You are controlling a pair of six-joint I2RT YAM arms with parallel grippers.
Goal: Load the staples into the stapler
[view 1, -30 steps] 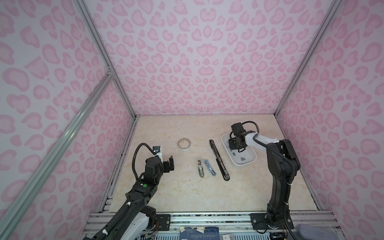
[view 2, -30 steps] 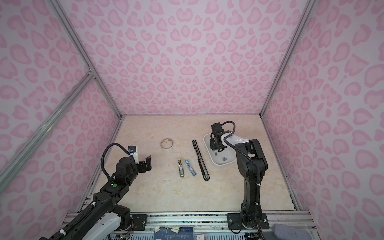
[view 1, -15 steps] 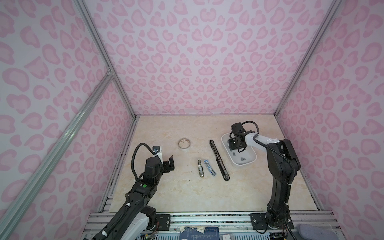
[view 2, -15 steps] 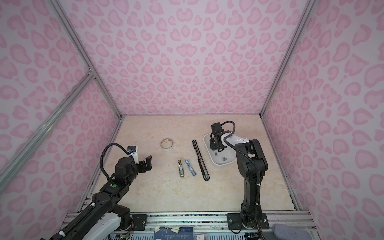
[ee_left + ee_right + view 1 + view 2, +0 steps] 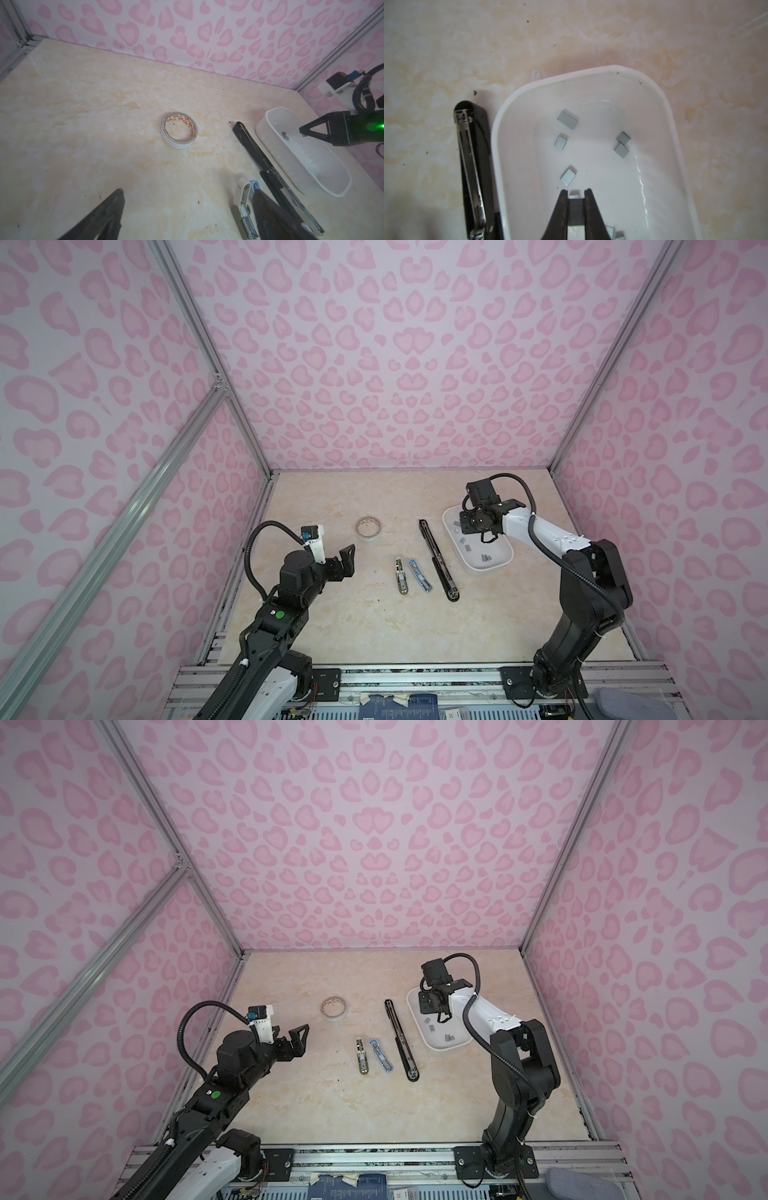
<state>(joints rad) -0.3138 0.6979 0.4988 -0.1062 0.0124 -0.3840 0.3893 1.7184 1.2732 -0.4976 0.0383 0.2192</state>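
In both top views the right gripper (image 5: 462,527) is pointing down into the far end of the white tray (image 5: 492,569), where the staples (image 5: 486,558) are lying. The long black stapler (image 5: 436,558) is lying just beside the tray, on the side toward the middle, and it is running the same way as the tray's long side. The left gripper (image 5: 347,559) is hanging well apart from both. In the left wrist view its jaws are standing wide apart with nothing between them. In the right wrist view the right jaws are pinching one staple strip (image 5: 576,209), and the stapler is lying just past the tray's wall with its metal rail facing up. I think the right arm, being nearer, is needing only a short sideways carry, with the strip lined up along that rail.
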